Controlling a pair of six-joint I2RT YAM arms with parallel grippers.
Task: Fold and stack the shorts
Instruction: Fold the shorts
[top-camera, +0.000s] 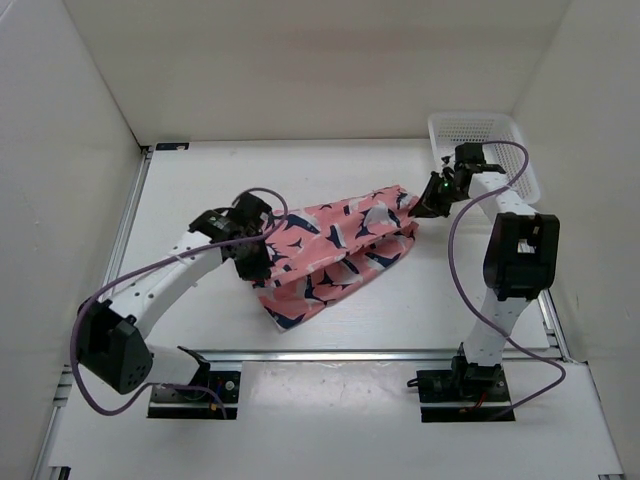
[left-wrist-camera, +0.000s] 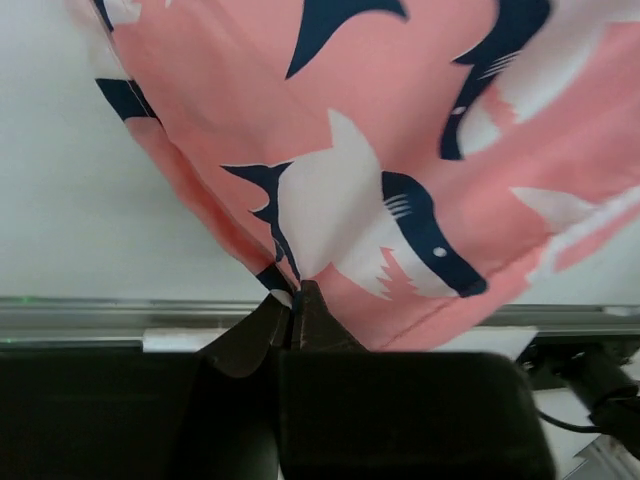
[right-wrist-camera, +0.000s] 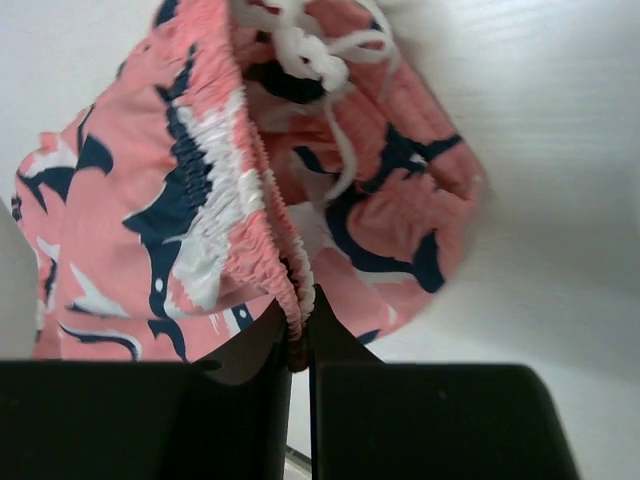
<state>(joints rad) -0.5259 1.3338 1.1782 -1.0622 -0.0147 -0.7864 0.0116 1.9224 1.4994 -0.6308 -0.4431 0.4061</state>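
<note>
The soft salmon-pink fabric shorts printed with navy-and-white whale-like shapes (top-camera: 335, 250) sit at the middle of the white table (top-camera: 200, 190) in the overhead view, spread as a slanting band from 8 o'clock up to 2 o'clock; they hang between the two arms, and whether the lower fold at 7 o'clock touches the table cannot be told. The left gripper (top-camera: 257, 263) meets the cloth at its 9 o'clock edge; in the left wrist view its black fingers (left-wrist-camera: 318, 322) are pressed together, pinching a thin fold of the shorts' hem, with the printed cloth fanning away above them. The right gripper (top-camera: 416, 208) takes the 2 o'clock corner; in its wrist view the jaws are closed tight on the gathered elastic waistband (right-wrist-camera: 215, 200), and a white drawstring cord (right-wrist-camera: 310, 55) lies knotted at 12 o'clock inside the waist opening. A white plastic mesh basket (top-camera: 520, 150) stands at 2 o'clock, near the right gripper; the shorts are apart from it.
</note>
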